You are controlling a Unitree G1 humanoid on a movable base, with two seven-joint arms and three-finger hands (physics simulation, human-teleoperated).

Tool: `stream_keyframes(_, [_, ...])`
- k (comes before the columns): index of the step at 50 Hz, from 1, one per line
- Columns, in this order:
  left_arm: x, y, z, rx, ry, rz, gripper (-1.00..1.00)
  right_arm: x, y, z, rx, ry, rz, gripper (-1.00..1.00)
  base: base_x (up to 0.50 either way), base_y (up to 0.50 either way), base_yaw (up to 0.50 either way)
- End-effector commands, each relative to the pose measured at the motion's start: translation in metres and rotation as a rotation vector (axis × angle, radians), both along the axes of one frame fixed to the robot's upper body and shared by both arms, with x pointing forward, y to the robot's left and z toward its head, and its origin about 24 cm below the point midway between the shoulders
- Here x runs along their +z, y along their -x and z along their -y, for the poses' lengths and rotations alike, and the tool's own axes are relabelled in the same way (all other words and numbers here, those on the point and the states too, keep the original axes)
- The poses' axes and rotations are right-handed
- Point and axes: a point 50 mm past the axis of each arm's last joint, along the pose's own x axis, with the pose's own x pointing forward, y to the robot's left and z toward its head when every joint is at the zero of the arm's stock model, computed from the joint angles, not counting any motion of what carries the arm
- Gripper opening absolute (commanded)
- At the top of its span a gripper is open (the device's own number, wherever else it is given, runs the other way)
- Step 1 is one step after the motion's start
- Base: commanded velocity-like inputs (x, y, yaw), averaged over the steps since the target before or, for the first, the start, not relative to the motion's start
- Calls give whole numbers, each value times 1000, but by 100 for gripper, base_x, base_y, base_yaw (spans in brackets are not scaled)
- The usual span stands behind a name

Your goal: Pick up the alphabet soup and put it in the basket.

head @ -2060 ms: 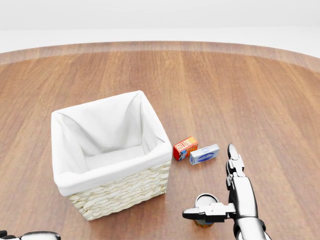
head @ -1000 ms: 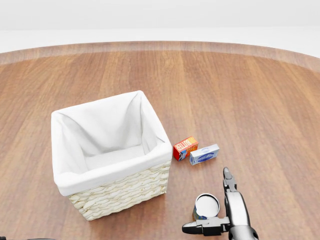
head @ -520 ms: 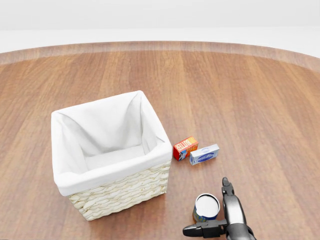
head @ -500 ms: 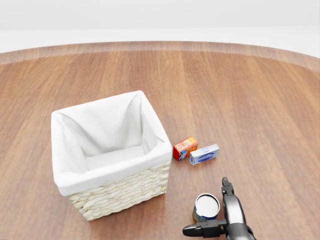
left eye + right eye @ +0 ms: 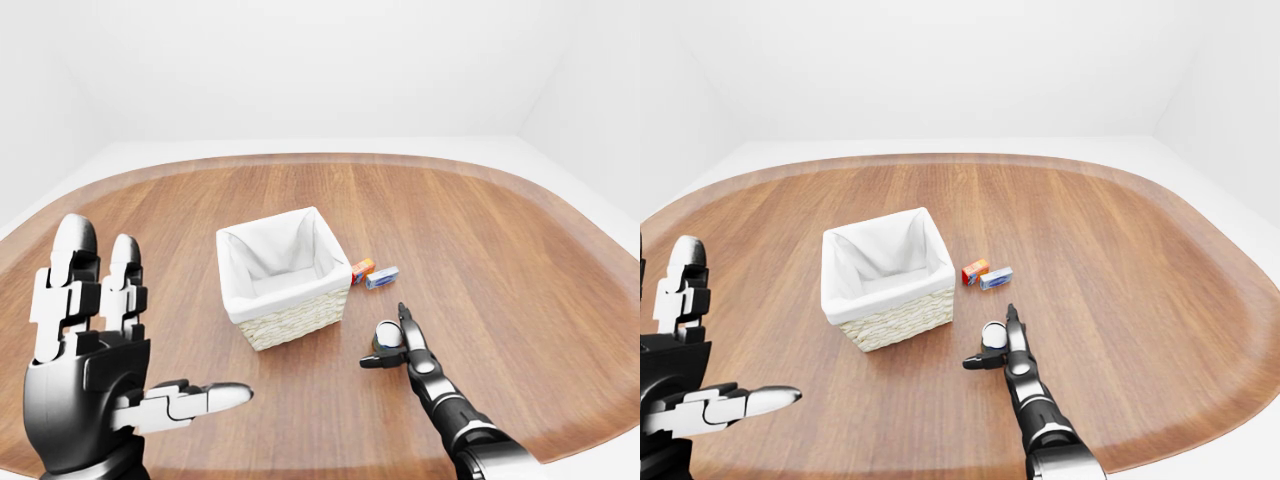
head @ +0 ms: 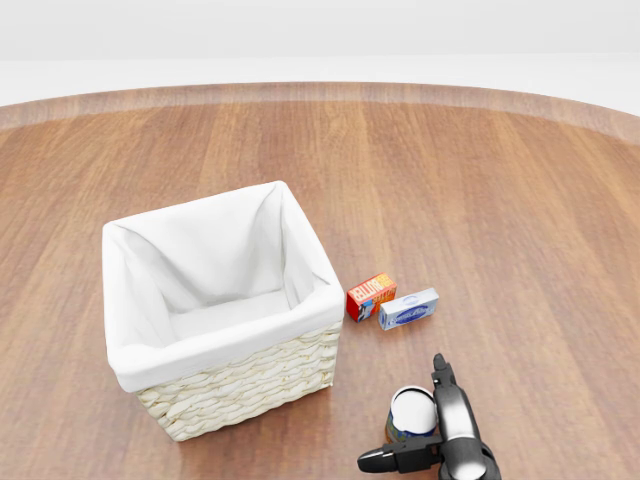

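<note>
The alphabet soup (image 6: 412,412) stands between the right hand's (image 6: 440,440) spread fingers (image 6: 385,459), ungrasped.

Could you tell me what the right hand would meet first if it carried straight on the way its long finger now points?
Probably the blue-and-white box. The right hand stands open beside the soup can, its long finger aimed up the head view toward that box. Height above the table is unclear, so it might pass over.

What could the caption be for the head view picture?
Robot's open right hand reaches around the soup can, beside a white-lined basket.
</note>
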Motion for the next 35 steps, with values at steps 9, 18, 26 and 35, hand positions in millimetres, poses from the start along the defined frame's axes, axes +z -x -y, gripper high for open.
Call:
stream_keyframes(9, [3,5,1,-4,-6,12,100,-7,5,2,-19,8,-45,100,0,0,0])
stream_keyframes(18, [4,7,1,-6,-8,14,100,-3,-1,-1,-19,20,-42,100,0,0,0])
stream_keyframes(26, [4,7,1,-6,-9,14,100,-1,-5,0,-35,93,-33,100,0,0,0])
stream_keyframes(35, [3,8,0,-8,-3,8,100,-2,-3,-1,-36,99,-35,-100,0,0,0])
